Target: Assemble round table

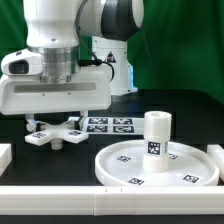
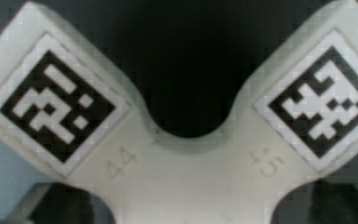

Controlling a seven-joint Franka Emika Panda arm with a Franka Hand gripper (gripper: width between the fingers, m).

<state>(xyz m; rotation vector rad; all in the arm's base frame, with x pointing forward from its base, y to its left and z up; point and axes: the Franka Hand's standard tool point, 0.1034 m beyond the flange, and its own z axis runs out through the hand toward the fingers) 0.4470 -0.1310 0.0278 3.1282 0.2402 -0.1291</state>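
Observation:
The cross-shaped piece lies low over the black table at the exterior view's left, under my hand. My gripper stands straight down on it. In the wrist view the cross-shaped piece fills the picture, with two tagged arms spreading away. My gripper has a dark finger at each side of its middle, closing on it. The large round disc lies at the front right. The short thick cylinder stands upright on its middle.
The marker board lies flat behind the cross-shaped piece. A white rail runs along the front edge. White blocks sit at the left edge and the right edge. The arm's base stands at the back.

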